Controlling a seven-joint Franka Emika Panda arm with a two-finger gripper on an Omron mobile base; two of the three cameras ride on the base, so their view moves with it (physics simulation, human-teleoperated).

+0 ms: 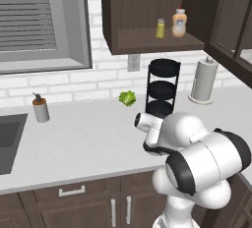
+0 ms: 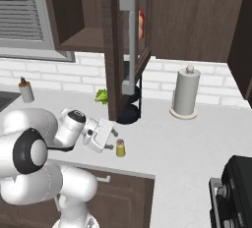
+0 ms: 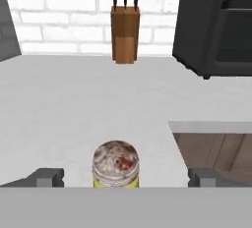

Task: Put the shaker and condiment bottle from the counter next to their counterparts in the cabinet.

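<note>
A small olive-yellow shaker (image 2: pixel 120 148) with a grey cap stands on the light-grey counter (image 1: pixel 88 143) near its front edge. My gripper (image 2: pixel 116 139) is open, level with the shaker and right beside it. In the hand view the shaker (image 3: pixel 115 165) stands between the two fingertips (image 3: pixel 47 177), with a gap on either side. In the open cabinet (image 1: pixel 142 42), a matching shaker (image 1: pixel 160 28) and the peach-orange condiment bottle (image 1: pixel 179 23) stand on the shelf. The same bottle (image 2: pixel 142 23) shows through the door's glass.
The open cabinet door (image 2: pixel 129 45) hangs over the counter above the gripper. A black tiered rack (image 1: pixel 162 87), a paper towel roll (image 1: pixel 204 79), a lettuce (image 1: pixel 127 98), a soap dispenser (image 1: pixel 40 108) and a sink (image 1: pixel 10 138) lie along the counter. A knife block (image 3: pixel 125 33) stands ahead.
</note>
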